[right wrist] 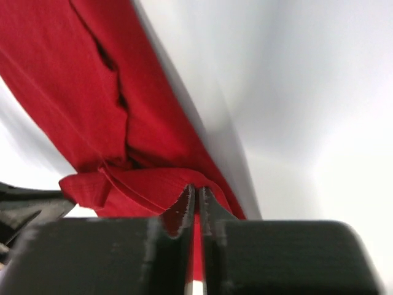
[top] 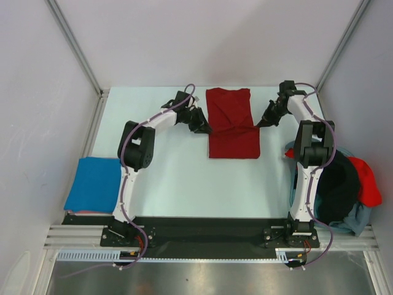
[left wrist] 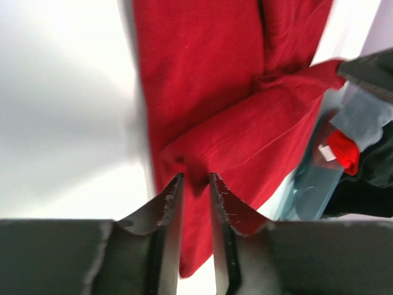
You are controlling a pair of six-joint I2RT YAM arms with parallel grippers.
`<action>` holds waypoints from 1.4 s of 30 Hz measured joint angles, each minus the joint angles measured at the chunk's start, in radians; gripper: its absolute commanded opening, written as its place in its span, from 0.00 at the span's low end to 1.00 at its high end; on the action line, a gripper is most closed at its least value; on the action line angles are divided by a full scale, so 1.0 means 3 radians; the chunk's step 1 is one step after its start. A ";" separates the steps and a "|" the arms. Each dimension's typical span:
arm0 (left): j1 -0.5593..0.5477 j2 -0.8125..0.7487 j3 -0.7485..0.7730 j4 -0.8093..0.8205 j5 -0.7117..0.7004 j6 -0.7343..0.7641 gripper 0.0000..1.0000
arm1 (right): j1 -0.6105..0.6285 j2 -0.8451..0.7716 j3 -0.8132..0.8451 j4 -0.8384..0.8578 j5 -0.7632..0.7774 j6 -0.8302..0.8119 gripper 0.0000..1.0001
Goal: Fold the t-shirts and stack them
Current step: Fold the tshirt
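The dark red t-shirt (top: 230,117) lies lengthwise at the back middle of the white table, partly folded, with a fold line across its middle. My left gripper (top: 204,129) is at its left edge. In the left wrist view that gripper (left wrist: 196,178) has its jaws parted, and a small tuck of the red cloth (left wrist: 202,74) lies between the tips. My right gripper (top: 259,125) is at the shirt's right edge. In the right wrist view it (right wrist: 196,189) is shut on a rolled fold of the red cloth (right wrist: 61,80). A folded bright blue t-shirt (top: 93,184) lies at the near left.
A loose pile sits at the near right beside the right arm: a black shirt (top: 338,184), a brighter red one (top: 368,178) and a pale grey-blue one (top: 359,218). White walls and metal posts close in the table (top: 166,178) on three sides.
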 measured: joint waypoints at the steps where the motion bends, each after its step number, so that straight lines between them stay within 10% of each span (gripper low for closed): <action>1: 0.0000 0.0001 0.0013 -0.0036 -0.0019 0.0022 0.31 | -0.0011 0.0033 0.0042 -0.0009 0.0006 0.0001 0.13; 10: 0.0126 -0.0214 0.0039 -0.0432 -0.0473 0.0416 0.45 | -0.0037 0.0286 0.0566 -0.0197 0.0172 -0.0125 0.38; 28: 0.0221 -0.1315 -0.1367 -0.0482 -0.0491 0.0692 0.42 | 0.0815 -0.0310 -0.0326 0.0167 0.0501 -0.0294 0.23; 42: 0.0060 -0.1745 -0.1801 -0.0144 -0.0057 0.0710 0.58 | 0.0738 0.0675 0.1116 0.0014 0.0514 -0.0272 0.39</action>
